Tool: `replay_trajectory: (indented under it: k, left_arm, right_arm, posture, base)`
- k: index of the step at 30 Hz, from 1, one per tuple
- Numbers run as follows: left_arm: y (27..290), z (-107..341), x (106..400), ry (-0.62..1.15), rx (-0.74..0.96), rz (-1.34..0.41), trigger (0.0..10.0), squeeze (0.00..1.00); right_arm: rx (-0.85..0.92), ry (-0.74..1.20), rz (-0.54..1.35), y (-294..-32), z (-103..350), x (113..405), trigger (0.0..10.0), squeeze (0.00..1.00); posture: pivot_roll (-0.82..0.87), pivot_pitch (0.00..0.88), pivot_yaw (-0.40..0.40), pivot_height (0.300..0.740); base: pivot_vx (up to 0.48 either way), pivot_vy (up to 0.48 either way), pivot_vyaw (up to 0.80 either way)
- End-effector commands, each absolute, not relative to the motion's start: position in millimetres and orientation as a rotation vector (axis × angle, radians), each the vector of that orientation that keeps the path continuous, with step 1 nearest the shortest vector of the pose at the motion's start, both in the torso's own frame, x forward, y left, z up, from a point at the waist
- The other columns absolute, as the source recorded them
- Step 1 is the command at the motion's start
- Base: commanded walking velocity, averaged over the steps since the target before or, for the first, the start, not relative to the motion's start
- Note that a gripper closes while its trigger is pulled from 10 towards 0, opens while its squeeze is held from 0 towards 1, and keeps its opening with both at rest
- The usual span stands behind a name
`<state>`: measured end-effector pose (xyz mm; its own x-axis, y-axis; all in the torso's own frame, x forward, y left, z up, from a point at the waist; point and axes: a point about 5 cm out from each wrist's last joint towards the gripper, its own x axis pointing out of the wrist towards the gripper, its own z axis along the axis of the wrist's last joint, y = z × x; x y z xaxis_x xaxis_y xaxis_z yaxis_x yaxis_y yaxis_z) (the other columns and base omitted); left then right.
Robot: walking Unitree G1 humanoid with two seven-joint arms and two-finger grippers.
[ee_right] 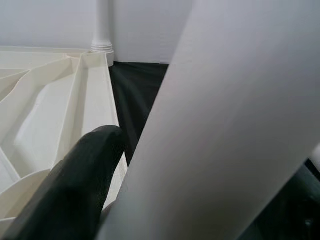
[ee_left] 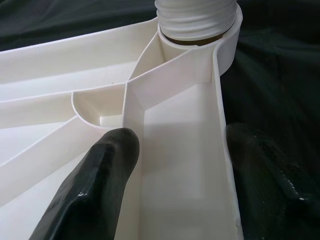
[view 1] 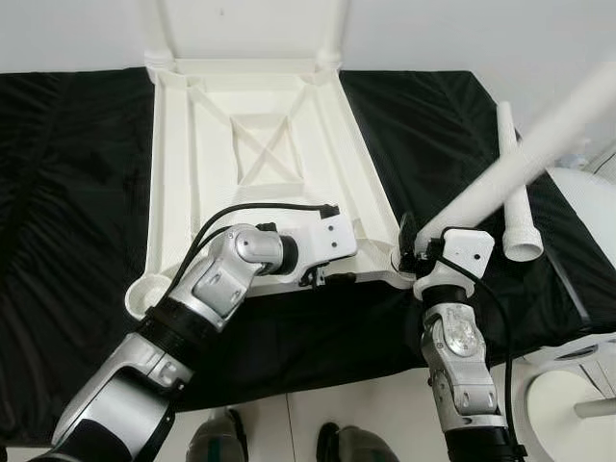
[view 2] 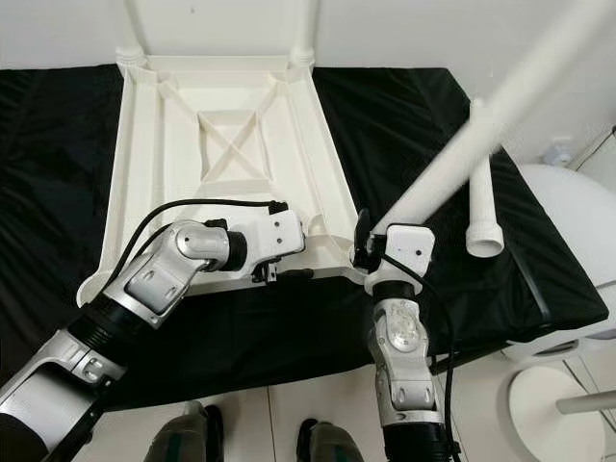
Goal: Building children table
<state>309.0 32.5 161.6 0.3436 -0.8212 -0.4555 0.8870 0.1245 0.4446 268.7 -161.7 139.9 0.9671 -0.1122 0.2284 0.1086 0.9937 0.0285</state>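
A white plastic table top (view 1: 250,106) lies upside down on a black cloth (view 1: 77,173). Two white legs (view 1: 332,29) stand in its far corners. My left gripper (view 1: 322,277) is shut on the near rim; its fingers (ee_left: 100,185) straddle the rim wall beside the near right corner socket (ee_left: 197,20). In that socket sits the threaded end of a long white leg (view 1: 520,159), which slants up to the right. My right gripper (view 1: 414,252) is shut on this leg low down, one finger (ee_right: 75,190) beside it. A loose leg (view 1: 521,226) lies on the cloth at the right.
The near left corner socket (view 1: 146,294) is a bare round cup. White rounded furniture (view 1: 587,192) and a white round base (view 1: 568,395) stand at the right past the cloth's edge. My feet (view 1: 217,443) are on the light floor in front. A white wall runs behind.
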Motion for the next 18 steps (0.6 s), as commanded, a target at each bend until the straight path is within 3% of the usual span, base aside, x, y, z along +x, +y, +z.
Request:
replay_trajectory:
  k: [1,6,7,9,10,18]
  left_arm:
    - [32.9,163.9,310.8,0.098,0.740,-1.236,10.0,0.00]
    - [33.0,164.0,310.9,0.097,0.736,-1.235,10.0,0.00]
    - [33.1,164.0,311.0,0.096,0.736,-1.234,10.0,0.00]
    - [33.1,164.0,311.0,0.096,0.736,-1.234,10.0,0.00]
    - [33.3,164.1,311.2,0.095,0.737,-1.232,10.0,0.00]
    - [33.6,164.8,311.5,0.093,0.736,-1.232,10.0,0.00]
  right_arm:
    - [0.012,-0.140,-0.122,-167.7,122.2,265.9,10.0,0.00]
    - [0.018,-0.149,-0.102,-168.0,123.6,267.0,10.0,0.00]
    - [0.017,-0.157,-0.096,-168.6,124.8,267.6,3.4,0.00]
    - [0.017,-0.157,-0.096,-168.6,124.8,267.6,3.4,0.00]
    - [0.018,-0.168,-0.088,-169.7,126.9,268.5,0.0,0.00]
    - [0.019,-0.188,-0.057,-173.4,132.0,271.8,0.0,0.00]
  posture:
    - [-0.01,0.112,-0.049,0.740]
    - [0.00,0.111,-0.050,0.740]
    - [0.00,0.110,-0.050,0.740]
    - [0.00,0.110,-0.050,0.740]
    - [0.00,0.110,-0.051,0.740]
    - [0.00,0.108,-0.050,0.740]
  base:
    - [0.000,0.000,0.00]
    - [0.000,0.000,0.00]
    - [0.000,0.000,0.00]
    - [0.000,0.000,0.00]
    - [0.000,0.000,0.00]
    - [0.000,0.000,0.00]
